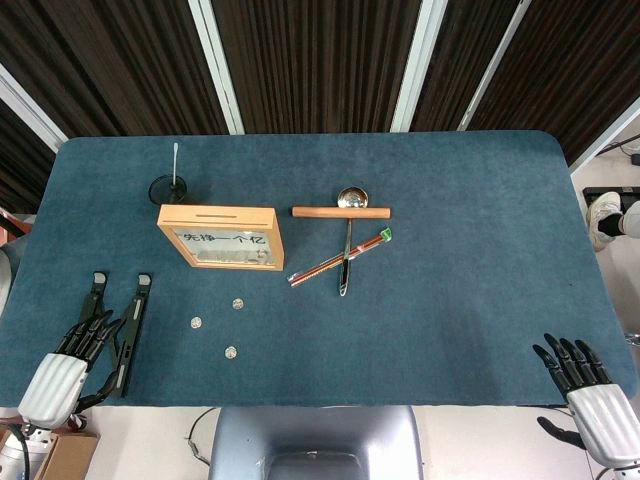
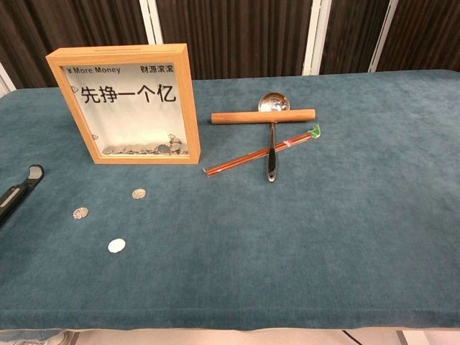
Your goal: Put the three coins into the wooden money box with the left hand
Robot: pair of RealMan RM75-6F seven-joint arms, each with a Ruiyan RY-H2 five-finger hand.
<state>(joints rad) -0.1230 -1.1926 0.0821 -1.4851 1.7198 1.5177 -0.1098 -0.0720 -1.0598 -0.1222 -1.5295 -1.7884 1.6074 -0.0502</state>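
Note:
Three silver coins lie on the blue cloth in front of the wooden money box [image 1: 221, 237] [image 2: 128, 102]: one [image 1: 238, 303] [image 2: 139, 193] nearest the box, one [image 1: 196, 322] [image 2: 80, 213] to its left, one [image 1: 231, 352] [image 2: 116, 245] closest to the front edge. The box stands upright with a glass front and a slot [image 1: 219, 212] on top. My left hand [image 1: 72, 361] hovers at the table's front left corner, open and empty, well left of the coins. My right hand [image 1: 587, 384] hovers open at the front right corner. Neither hand shows in the chest view.
A black folding laptop stand lies under the left hand. A wooden rolling pin [image 1: 341, 212], a metal ladle [image 1: 348, 240] and red chopsticks [image 1: 340, 257] lie right of the box. A black cup with a white stick [image 1: 171, 184] is behind the box.

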